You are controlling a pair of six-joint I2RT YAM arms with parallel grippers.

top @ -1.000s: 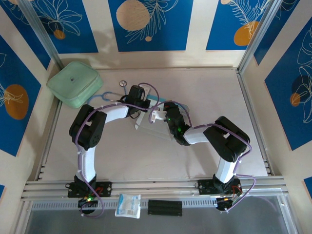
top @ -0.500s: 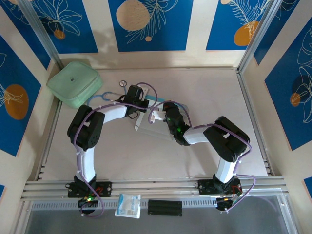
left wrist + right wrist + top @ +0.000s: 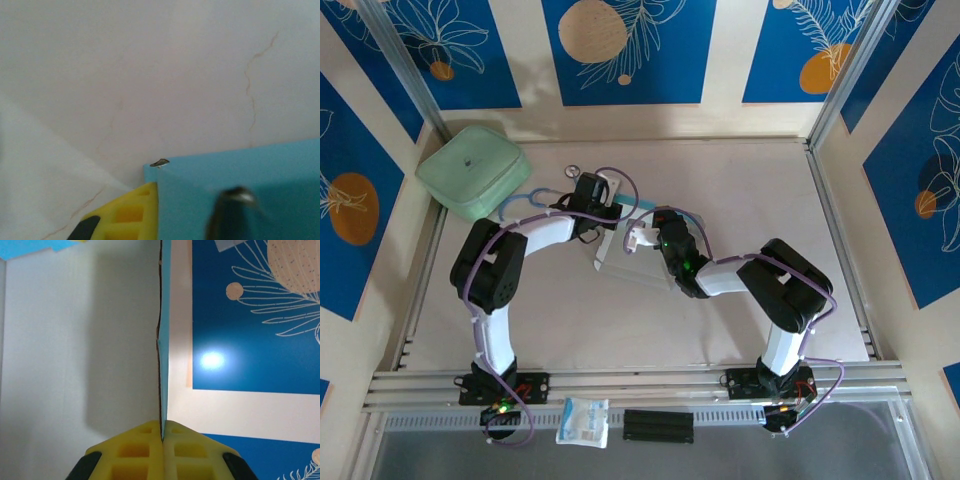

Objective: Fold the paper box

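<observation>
While the paper box [image 3: 623, 262] lay in the middle of the table [image 3: 770, 200] between both arms, the right gripper [image 3: 163, 426] was pinched shut on its upright panel, which ran edge-on straight ahead of the fingers [image 3: 140, 450], and the left gripper [image 3: 150, 200] clamped the far blue flap.

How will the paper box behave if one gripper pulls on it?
The box probably bends easily: the right gripper pinches its sheet-thin edge. It is likely light: only thin card, white on one side, blue on the other. A hard pull might tear it; the edge looks slightly ragged.
</observation>
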